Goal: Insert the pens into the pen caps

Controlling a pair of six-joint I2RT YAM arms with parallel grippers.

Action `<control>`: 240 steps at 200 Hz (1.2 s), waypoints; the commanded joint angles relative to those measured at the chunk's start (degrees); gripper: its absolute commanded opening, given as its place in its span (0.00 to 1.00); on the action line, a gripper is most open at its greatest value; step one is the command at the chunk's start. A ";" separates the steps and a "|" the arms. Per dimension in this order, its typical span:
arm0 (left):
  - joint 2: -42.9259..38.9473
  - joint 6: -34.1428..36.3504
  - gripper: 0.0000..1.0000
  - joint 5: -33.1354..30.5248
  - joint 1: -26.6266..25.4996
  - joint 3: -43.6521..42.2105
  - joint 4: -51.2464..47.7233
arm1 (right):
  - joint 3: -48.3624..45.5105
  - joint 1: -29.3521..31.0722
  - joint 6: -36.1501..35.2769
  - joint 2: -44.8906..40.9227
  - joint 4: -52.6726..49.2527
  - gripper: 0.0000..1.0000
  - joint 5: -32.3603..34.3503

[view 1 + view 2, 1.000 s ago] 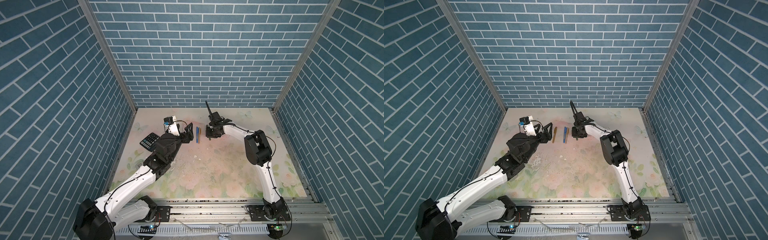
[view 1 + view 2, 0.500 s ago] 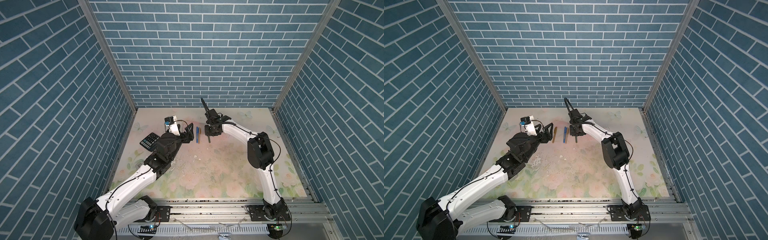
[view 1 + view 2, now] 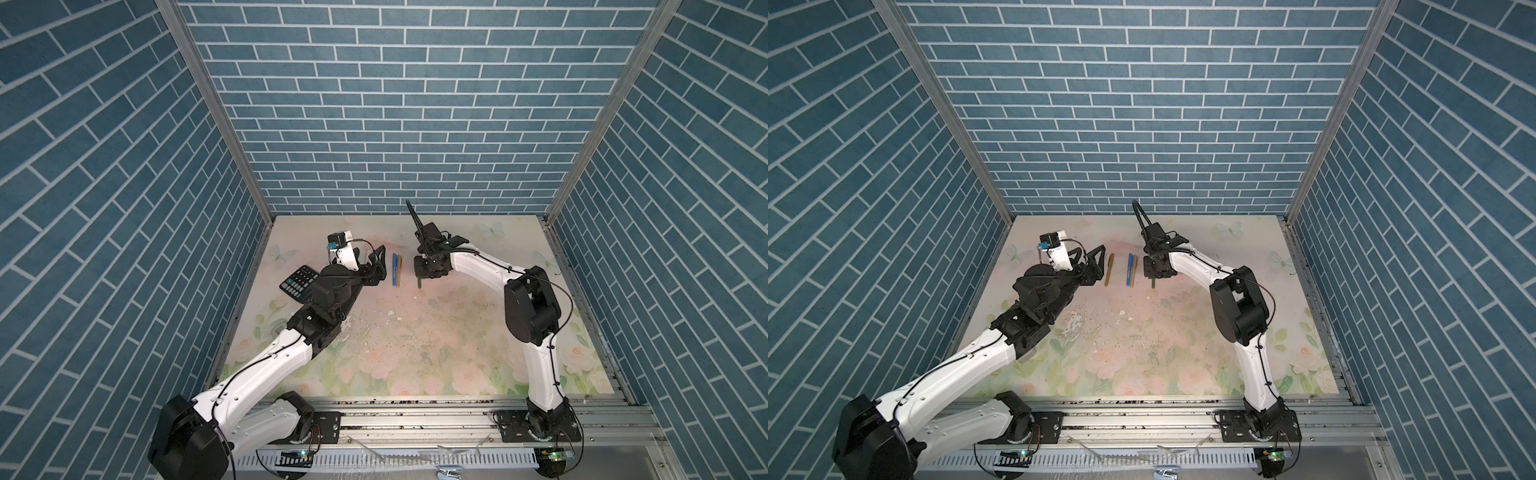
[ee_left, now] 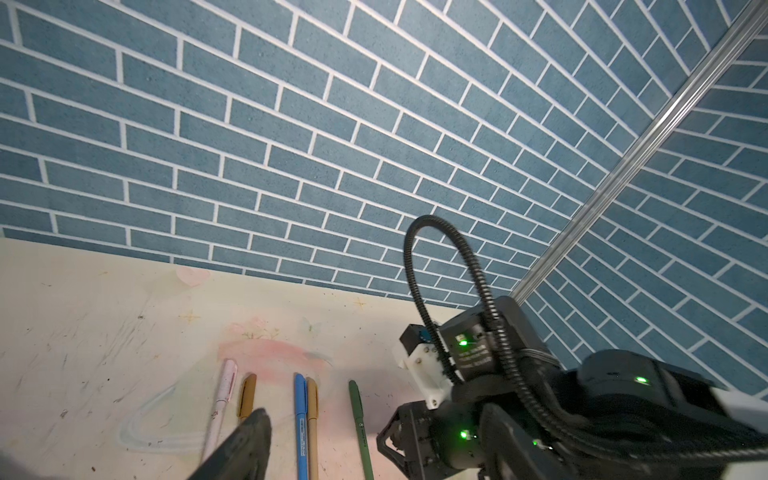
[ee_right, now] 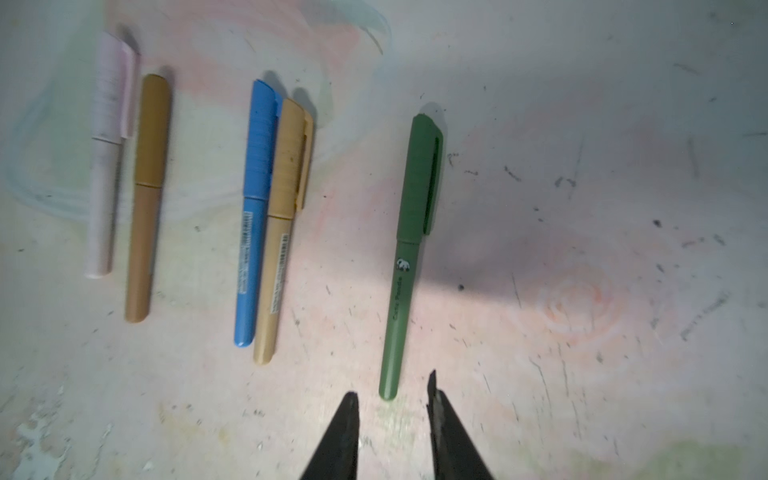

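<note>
Five pens lie side by side on the floral table, each with its cap on. The right wrist view shows a pale pink pen [image 5: 104, 174], a gold-brown pen [image 5: 145, 208], a blue pen [image 5: 253, 216], a lighter gold-brown pen [image 5: 280, 232] touching the blue one, and a dark green pen [image 5: 409, 257] with its green cap [image 5: 422, 178]. My right gripper [image 5: 392, 386] hangs over the green pen's bare end, open and holding nothing. My left gripper [image 3: 1090, 259] is open beside the pink pen, with two fingers [image 4: 245, 440] showing in the left wrist view.
A black calculator [image 3: 300, 284] lies near the left wall, partly behind my left arm. The blue brick back wall stands close behind the pens. The table [image 3: 415, 332] nearer the front is scuffed and speckled with small flakes.
My right wrist has tilted, and its cable loop now leans further left. The green pen's end now pokes out below that gripper in the top views. The left arm has not moved.
</note>
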 commanded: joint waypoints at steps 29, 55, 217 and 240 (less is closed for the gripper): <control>-1.20 5.12 0.81 1.09 0.64 3.65 -1.57 | -15.49 0.22 -0.25 -20.23 11.74 0.36 -2.68; -0.39 11.51 0.83 2.28 0.64 7.61 -6.58 | -24.41 0.24 -2.19 -30.01 15.38 0.47 -2.85; -20.71 34.22 1.00 -21.93 6.98 -25.20 2.27 | -57.86 -8.61 -17.38 -59.87 31.64 0.99 9.33; -17.64 36.56 1.00 -20.74 11.48 -33.15 15.12 | -59.90 -11.46 -17.31 -62.52 31.35 0.99 9.01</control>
